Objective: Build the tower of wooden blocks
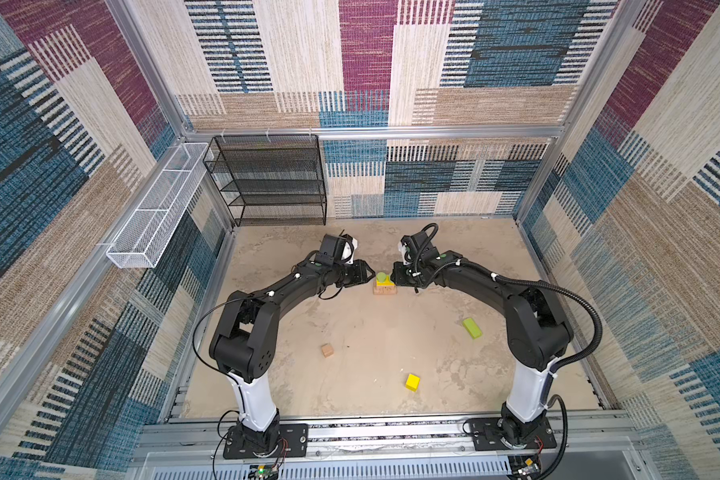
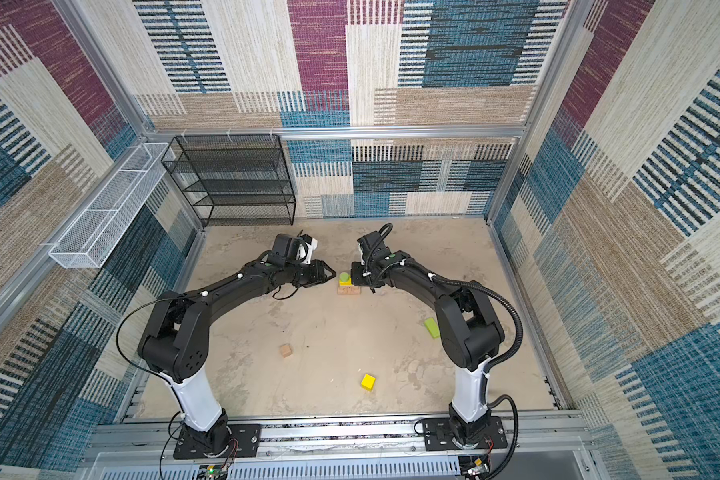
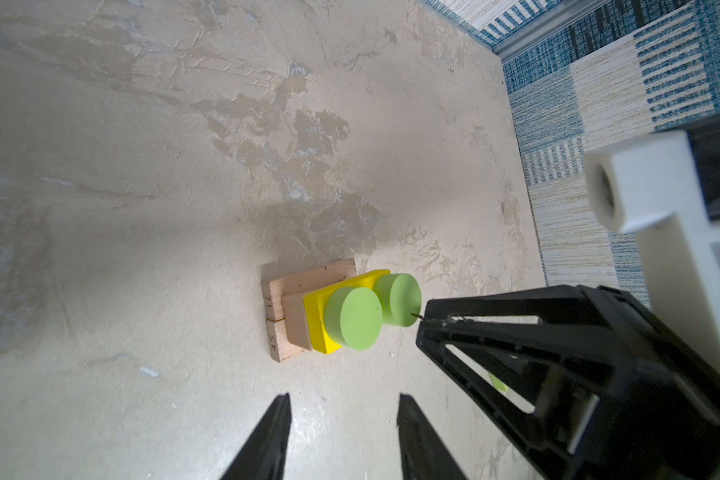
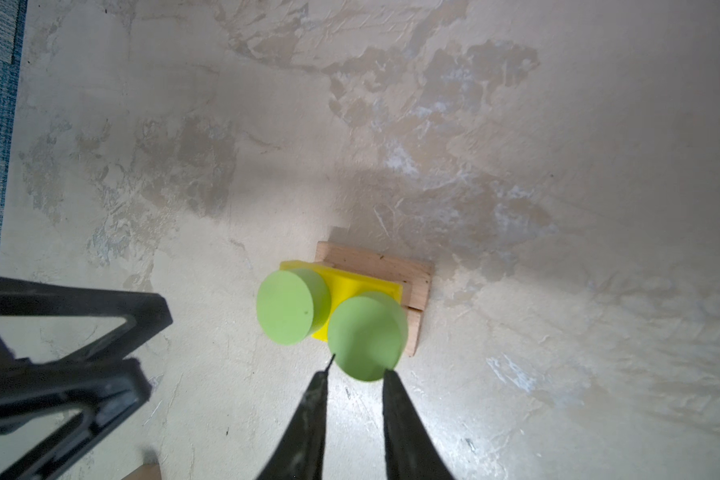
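1. The tan cube point(image 1: 327, 350) lies loose on the tabletop point(image 1: 362, 324), well apart from the tower. It is not yet used.
2. The left fingers point(image 3: 344, 397) hover just beside the tower. They are about half open and hold nothing.
3. The tower point(image 1: 385, 285) stands in the middle of the tabletop, between the two arms. The tan bars point(image 3: 308, 278) make the bottom and the yellow bar point(image 3: 316, 328) lies flat on them. Two green discs point(image 3: 352, 318) stand side by side on it, flat faces up. The long axis of the yellow bar runs from one arm toward the other, and the discs follow this line.
4. The right fingers point(image 4: 360, 371) are at the rim of the disc on their side, with only a narrow gap between them. I cannot tell if they grip it or only touch it.
5. The yellow cube point(image 1: 412, 382) lies loose toward the front.
6. The green bar point(image 1: 472, 328) lies flat near the right arm. Its long axis is slanted, with the far end pointing toward the middle.
7. I judge the task a little over half done: six blocks seem placed and three remain.
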